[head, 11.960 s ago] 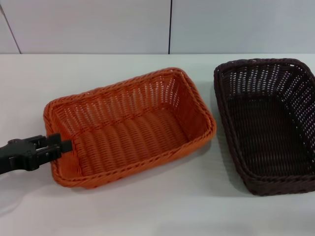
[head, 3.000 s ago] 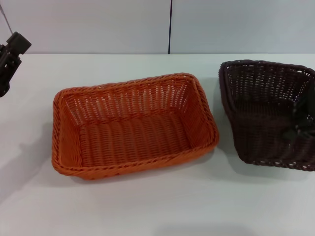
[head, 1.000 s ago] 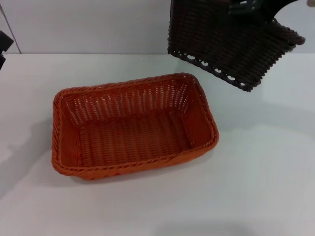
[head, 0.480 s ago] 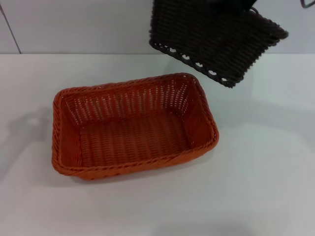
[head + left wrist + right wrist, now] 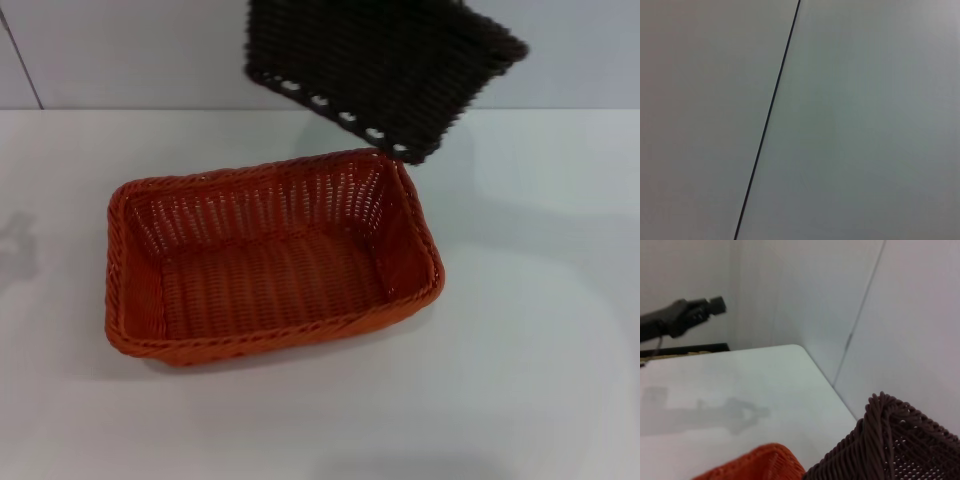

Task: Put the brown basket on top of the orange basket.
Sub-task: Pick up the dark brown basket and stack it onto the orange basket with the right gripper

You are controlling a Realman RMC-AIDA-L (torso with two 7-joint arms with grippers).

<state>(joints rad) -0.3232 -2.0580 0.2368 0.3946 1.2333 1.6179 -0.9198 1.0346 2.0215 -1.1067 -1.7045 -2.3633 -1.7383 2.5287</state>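
The orange basket stands empty on the white table, left of centre in the head view. The brown basket hangs tilted in the air, its underside toward the camera, above and just behind the orange basket's far right corner. It hangs from my right arm, whose gripper lies beyond the head view's top edge. The right wrist view shows a braided corner of the brown basket close up and a bit of the orange basket's rim below it. My left gripper is raised far off to the left.
A grey panelled wall with a dark seam rises behind the table. The left wrist view shows only that wall and a seam. The table's far edge meets the wall corner.
The brown basket was lifted off the table at the right and has moved left through the air toward the orange basket. The left arm has risen out of the head view.
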